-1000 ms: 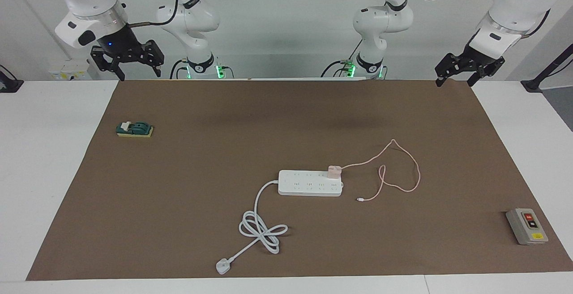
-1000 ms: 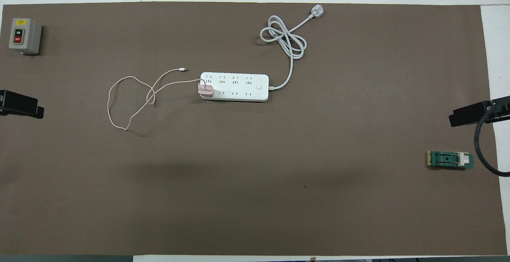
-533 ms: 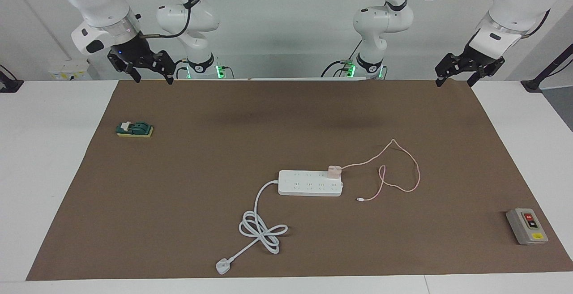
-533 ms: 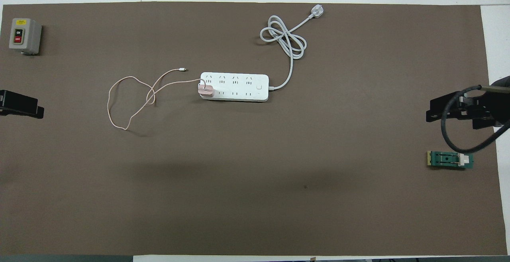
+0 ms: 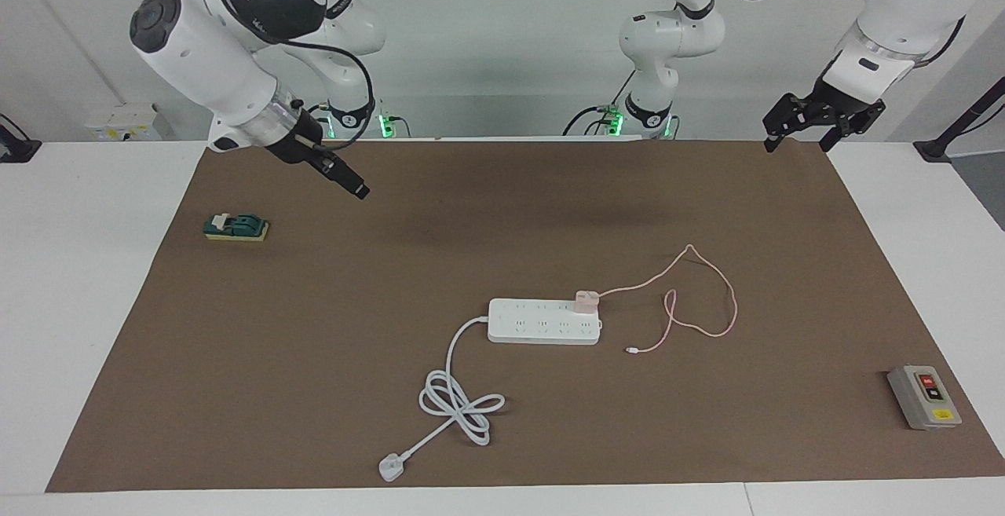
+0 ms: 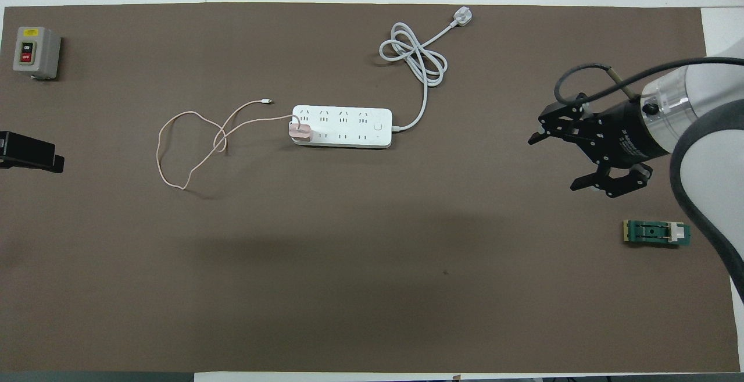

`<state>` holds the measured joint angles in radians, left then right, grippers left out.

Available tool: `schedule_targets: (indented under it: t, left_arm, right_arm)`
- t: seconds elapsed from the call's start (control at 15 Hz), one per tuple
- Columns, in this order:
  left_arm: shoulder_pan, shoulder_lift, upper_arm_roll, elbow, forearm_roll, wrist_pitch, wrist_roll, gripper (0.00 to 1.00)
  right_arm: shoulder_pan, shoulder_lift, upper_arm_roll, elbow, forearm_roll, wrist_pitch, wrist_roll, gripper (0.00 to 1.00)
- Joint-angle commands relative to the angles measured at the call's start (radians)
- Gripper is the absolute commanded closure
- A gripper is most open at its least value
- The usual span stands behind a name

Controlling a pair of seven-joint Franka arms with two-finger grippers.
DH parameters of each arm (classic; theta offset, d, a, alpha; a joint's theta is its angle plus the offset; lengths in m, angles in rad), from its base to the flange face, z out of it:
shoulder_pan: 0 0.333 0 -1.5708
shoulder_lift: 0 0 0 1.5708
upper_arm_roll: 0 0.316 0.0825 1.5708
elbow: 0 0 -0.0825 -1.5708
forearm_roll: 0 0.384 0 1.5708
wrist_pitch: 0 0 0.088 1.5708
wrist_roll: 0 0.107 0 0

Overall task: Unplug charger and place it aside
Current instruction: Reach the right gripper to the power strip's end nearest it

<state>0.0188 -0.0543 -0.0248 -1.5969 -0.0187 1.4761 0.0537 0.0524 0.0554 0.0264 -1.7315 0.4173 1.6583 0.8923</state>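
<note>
The charger, a small pale pink cube (image 5: 586,300) (image 6: 300,132), is plugged into the end socket of the white power strip (image 5: 542,321) (image 6: 343,127), at the end toward the left arm. Its thin pink cable (image 5: 735,308) (image 6: 157,155) loops over the mat toward the left arm's end and stops at a tiny connector (image 5: 630,350) (image 6: 266,101). My right gripper (image 5: 353,184) (image 6: 552,162) is open and empty, in the air over the mat toward the right arm's end, well apart from the strip. My left gripper (image 5: 794,137) (image 6: 35,158) is open and waits over the mat's edge at its own end.
The strip's thick white cord (image 5: 459,406) (image 6: 415,59) coils farther from the robots and ends in a white plug (image 5: 389,467) (image 6: 462,17). A green switch block (image 5: 235,227) (image 6: 657,234) lies under the right arm. A grey on-off box (image 5: 924,397) (image 6: 36,52) sits at the left arm's end.
My right arm has swung out from the mat's edge over the mat toward the power strip and turned its gripper. The left arm, charger and strip have not moved.
</note>
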Motion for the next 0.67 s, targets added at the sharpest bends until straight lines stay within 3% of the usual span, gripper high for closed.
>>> schedule_targets:
  t: [0.0, 0.33, 0.6]
  left_arm:
    - [0.003, -0.027, 0.002, -0.026, 0.003, -0.005, 0.005, 0.00]
    - [0.003, -0.025, 0.002, -0.026, 0.003, -0.005, 0.003, 0.00]
    - [0.000, -0.033, 0.003, -0.017, 0.003, -0.014, 0.002, 0.00]
  right_arm:
    - [0.041, 0.076, 0.000, 0.000, 0.086, 0.082, 0.155, 0.00]
    - [0.063, 0.196, 0.000, 0.003, 0.288, 0.201, 0.342, 0.00]
    - [0.092, 0.314, 0.000, 0.044, 0.411, 0.265, 0.372, 0.00]
